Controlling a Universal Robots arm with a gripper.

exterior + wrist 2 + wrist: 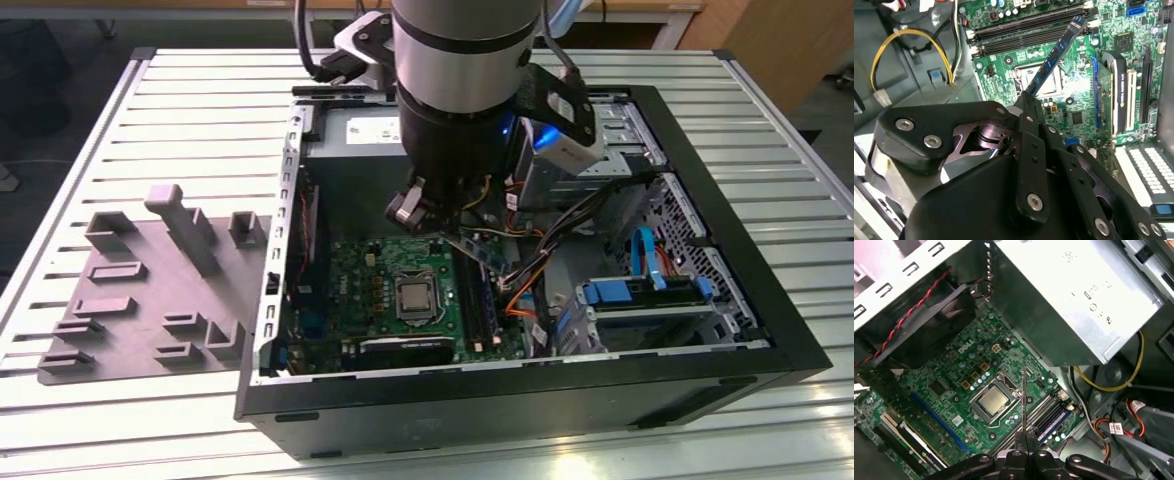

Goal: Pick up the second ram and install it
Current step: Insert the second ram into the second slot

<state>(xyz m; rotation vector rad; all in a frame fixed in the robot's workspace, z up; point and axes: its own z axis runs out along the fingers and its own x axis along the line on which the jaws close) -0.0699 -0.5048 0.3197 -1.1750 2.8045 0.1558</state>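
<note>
Blue-green second ram is pinched by one end in the gripper. The fingers are pressed onto its flat faces and the rest of the stick pokes out free, tilted over the green motherboard. It is not seated, it hangs above the board and apart from it. In the second wrist view the stick crosses in front of the CPU socket, and its free end with the gold-toned edge points toward the black memory slots. In the first wrist view the second ram shows edge-on as a thin line coming out of the gripper, between the CPU socket and the slots, where a blue stick stands in one slot. A silver power supply fills the far part of the case and a black fan with a red-and-black twisted wire sits beside the board. A yellow cable loops near the power supply side. In the exterior view the arm reaches straight down into the open black computer case — gripper low in the middle, over the far half of the motherboard. A grey moulded tray lies on the slatted metal table, just beside the case on the exterior view's left.
</note>
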